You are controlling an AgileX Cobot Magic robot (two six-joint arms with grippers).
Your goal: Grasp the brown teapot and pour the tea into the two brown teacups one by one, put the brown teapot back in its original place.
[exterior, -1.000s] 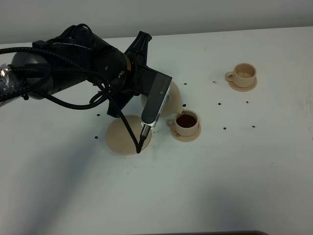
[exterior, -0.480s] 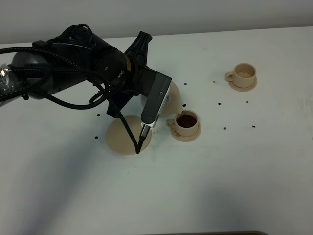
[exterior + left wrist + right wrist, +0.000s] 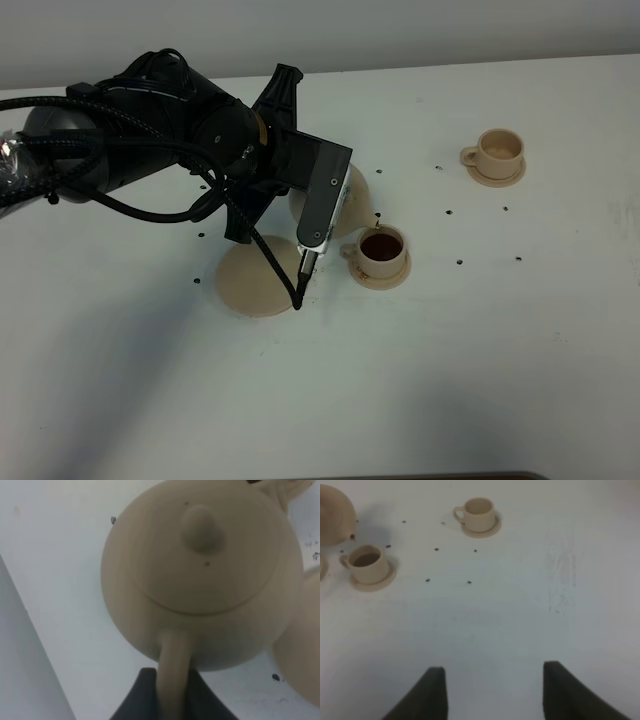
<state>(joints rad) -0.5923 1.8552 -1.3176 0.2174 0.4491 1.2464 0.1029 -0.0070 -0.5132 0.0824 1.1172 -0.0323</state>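
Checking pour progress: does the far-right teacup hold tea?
No, the far-right teacup looks pale and empty inside; only the other teacup looks dark inside.

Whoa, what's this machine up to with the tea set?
The left gripper is shut on the loop handle of the brown teapot, holding it away from the wide saucer, with the spout by the nearer teacup. That cup already holds dark tea, while the farther teacup looks empty. The right gripper hangs open above the table, holding nothing.
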